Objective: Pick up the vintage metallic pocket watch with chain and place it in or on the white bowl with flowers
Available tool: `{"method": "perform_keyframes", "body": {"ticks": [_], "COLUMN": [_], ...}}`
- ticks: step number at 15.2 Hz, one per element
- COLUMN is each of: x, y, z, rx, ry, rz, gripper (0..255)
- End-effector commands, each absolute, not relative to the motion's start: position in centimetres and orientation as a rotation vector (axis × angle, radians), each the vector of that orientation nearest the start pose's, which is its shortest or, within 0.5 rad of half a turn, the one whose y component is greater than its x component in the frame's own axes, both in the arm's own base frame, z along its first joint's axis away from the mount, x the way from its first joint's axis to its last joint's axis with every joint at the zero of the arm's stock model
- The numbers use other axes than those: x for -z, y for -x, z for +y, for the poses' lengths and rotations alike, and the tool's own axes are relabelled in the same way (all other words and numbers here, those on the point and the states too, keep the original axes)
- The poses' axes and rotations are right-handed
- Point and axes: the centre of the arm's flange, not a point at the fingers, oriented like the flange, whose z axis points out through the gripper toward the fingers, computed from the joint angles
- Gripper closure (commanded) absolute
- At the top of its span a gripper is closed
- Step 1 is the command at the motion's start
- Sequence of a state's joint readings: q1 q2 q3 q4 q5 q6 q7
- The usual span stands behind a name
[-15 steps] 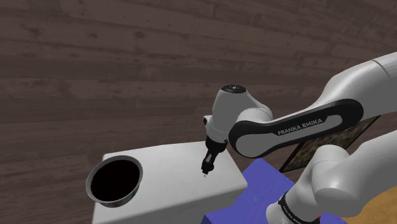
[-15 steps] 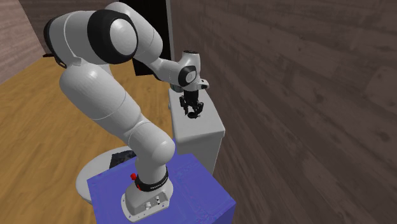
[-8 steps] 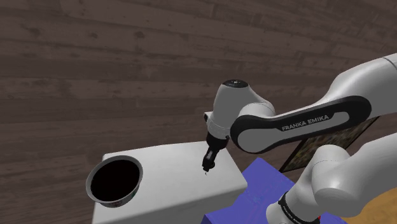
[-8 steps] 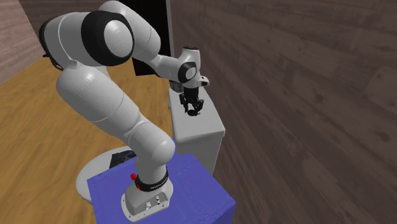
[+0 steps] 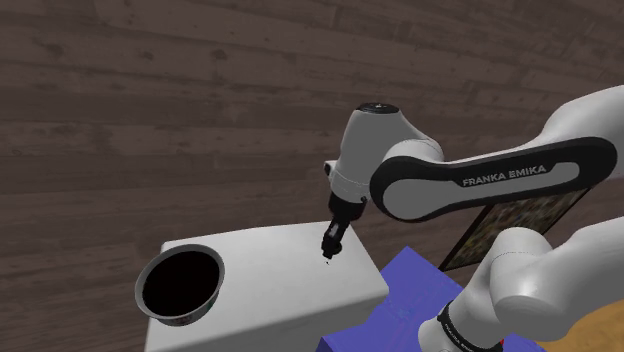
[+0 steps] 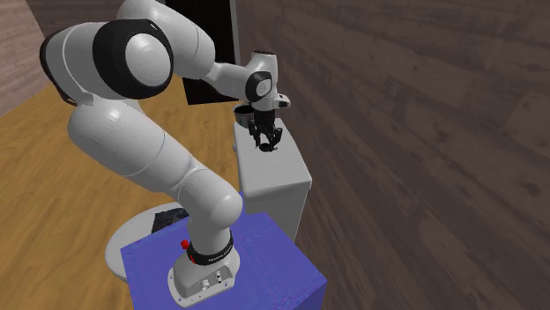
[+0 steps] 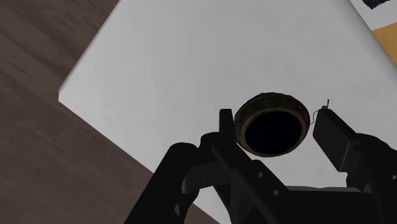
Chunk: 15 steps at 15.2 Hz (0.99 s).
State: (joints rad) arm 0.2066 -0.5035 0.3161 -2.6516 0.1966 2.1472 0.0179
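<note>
Bronze-rimmed, round and black-faced, the pocket watch [image 7: 272, 127] sits between the two black fingers [image 7: 225, 130] of the black gripper [image 7: 275, 121], which clasp it at its sides. It is over the white box top [image 5: 270, 290], well apart from the grey-rimmed round bowl with black inside [image 5: 178, 319], which stands at the shoulder view's left end.

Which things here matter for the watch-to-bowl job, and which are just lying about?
Job:
pocket watch, clasped in the jaws above the white table
bowl, dark inside, on that table

Lying about:
framed picture
blue stand
grey disc on the floor
</note>
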Motion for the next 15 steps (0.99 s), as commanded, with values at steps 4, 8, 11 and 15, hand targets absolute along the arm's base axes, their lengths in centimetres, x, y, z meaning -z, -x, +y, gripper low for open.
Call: {"method": "perform_keyframes", "body": {"ticks": [4,8,11,15], "x": [-41.9,-44.0,-45.6,-47.7], "y": [-32.4,-32.4,-32.4,-32.4], "z": [19.0,19.0,19.0,19.0], "rx": [-0.027,-0.027,-0.027,-0.027], "ry": [3.082,3.082,3.082,3.082], "rz": [-0.557,-0.557,-0.557,-0.557], "gripper": [255,255,255,255]}}
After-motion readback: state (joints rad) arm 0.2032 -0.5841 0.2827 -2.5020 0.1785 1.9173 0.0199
